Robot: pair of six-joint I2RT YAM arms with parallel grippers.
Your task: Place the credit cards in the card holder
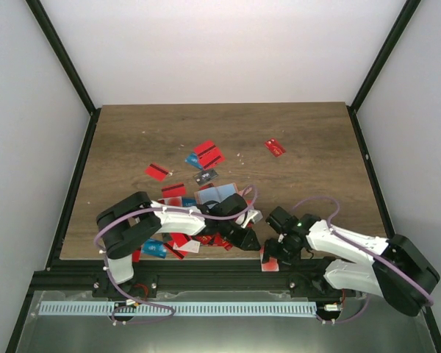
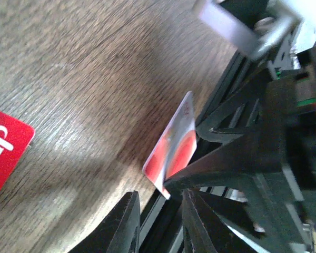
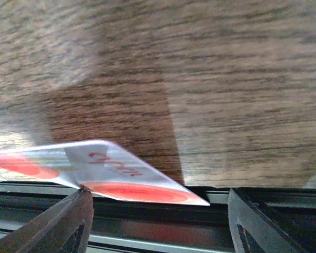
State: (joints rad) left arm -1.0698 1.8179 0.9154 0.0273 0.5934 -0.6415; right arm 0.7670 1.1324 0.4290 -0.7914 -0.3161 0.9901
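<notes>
A white credit card with a red circle (image 1: 268, 259) lies tilted over the table's front edge, also seen as a credit card (image 2: 173, 146) (image 3: 121, 176). My right gripper (image 1: 272, 248) (image 3: 159, 199) is open wide around it, and the card rests on its left fingertip (image 3: 83, 203). My left gripper (image 1: 251, 240) (image 2: 159, 203) is just beside it, jaws narrowly open with nothing between them. More red, blue and dark credit cards (image 1: 209, 154) lie mid-table and under the left arm (image 1: 180, 241). A tan edge (image 1: 234, 188) shows behind the left wrist; I cannot tell if it is the card holder.
The black frame rail (image 1: 206, 273) runs right below the table's front edge. A lone red card (image 1: 275, 147) lies further back on the right. The right arm's black body (image 2: 274, 137) fills the right side of the left wrist view, close to the left fingers.
</notes>
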